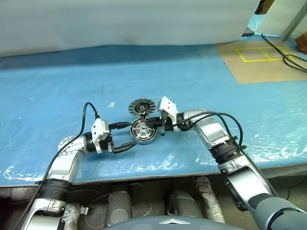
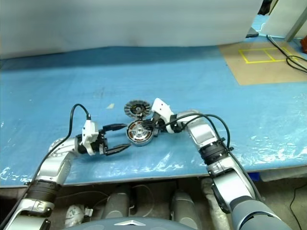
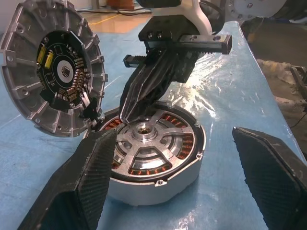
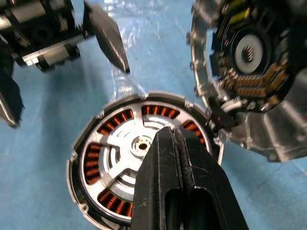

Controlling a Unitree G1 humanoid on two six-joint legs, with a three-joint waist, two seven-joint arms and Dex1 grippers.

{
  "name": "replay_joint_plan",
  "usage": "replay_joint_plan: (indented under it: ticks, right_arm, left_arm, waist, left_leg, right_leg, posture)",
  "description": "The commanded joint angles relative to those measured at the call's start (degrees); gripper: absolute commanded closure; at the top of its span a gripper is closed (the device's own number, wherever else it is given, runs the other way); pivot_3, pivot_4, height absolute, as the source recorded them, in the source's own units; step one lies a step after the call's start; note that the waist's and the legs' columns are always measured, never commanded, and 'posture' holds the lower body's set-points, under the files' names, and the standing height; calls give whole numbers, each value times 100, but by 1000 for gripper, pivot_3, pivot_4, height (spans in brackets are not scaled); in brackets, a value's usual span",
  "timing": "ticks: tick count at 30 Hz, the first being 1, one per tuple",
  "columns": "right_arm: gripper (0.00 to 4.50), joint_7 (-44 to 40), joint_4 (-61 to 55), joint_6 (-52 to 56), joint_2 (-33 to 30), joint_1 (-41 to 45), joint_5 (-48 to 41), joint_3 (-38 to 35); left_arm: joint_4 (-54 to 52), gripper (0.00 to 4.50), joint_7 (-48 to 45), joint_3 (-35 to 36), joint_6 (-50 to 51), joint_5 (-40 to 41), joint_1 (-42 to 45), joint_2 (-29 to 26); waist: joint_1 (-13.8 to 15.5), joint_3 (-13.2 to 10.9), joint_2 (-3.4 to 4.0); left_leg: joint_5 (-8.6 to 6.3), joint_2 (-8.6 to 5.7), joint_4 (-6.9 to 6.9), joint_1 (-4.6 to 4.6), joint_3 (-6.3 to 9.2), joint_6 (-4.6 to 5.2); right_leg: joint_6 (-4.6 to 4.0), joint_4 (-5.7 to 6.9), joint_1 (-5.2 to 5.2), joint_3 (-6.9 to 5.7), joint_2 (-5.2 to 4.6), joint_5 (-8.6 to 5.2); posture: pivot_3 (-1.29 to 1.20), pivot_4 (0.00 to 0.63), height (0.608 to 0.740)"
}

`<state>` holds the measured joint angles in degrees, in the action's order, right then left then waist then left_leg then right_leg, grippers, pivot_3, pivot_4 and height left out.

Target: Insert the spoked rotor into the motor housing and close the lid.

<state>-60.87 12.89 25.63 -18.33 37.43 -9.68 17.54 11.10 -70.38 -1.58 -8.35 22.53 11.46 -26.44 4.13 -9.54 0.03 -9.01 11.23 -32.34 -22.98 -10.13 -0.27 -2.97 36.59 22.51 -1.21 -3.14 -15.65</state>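
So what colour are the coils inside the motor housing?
Copper-orange coils, ringed inside the grey motor housing; clearest in the right wrist view.

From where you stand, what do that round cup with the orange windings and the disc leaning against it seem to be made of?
The round cup looks like cast grey metal, matt outside, perhaps aluminium. The windings inside look like copper wire, orange and glossy. The spoked wheel seated in it seems machined bright metal. The leaning disc has a dull grey ribbed metal rim, with what looks like a dark circuit board in its middle.
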Motion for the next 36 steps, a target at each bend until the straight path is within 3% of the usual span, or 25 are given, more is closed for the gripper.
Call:
replay_joint_plan:
  ticks: [1,14,25,31,33,36]
  right_arm:
    - [4474,-215,-577,268,-203,38,-346,-243]
    - [4474,547,-222,602,-386,-205,-485,-1033]
    - [4474,0,-1637,971,-636,-776,-763,-403]
    - [4474,-9,-1495,1016,-484,-533,-787,-266]
    - [4474,1,-1450,1007,-443,-503,-767,-223]
    - [4500,-4,-1413,996,-427,-481,-759,-203]
  left_arm:
    - [-9,417,-5,99,-85,82,69,10]
    - [-176,417,215,248,67,236,-34,100]
    - [608,417,352,678,454,360,702,-87]
    - [1230,417,757,850,517,207,1291,-64]
    - [1494,417,835,774,956,139,1489,-167]
    - [1860,1405,485,795,1033,257,1773,-124]
  waist:
    - [4,0,0]
    - [14,0,0]
    - [29,0,0]
    - [44,0,0]
    - [44,0,0]
    - [46,0,0]
  left_leg:
    - [0,0,0,-2,0,0]
    - [1,-1,4,-9,0,-1]
    - [1,-4,4,-11,1,-1]
    - [1,-5,0,-11,1,-1]
    - [1,-6,-2,-12,2,-1]
    - [2,-7,0,-14,2,-2]
  right_leg:
    - [0,0,2,0,0,0]
    - [0,1,10,-2,0,0]
    - [2,0,12,-2,0,1]
    - [2,1,11,-2,-2,1]
    - [2,2,10,-2,-2,1]
    - [2,2,12,-2,-2,1]
  posture:
    - [0,150,740]
    - [0,150,740]
    - [0,150,740]
    - [0,150,740]
    - [0,150,740]
    - [0,150,740]
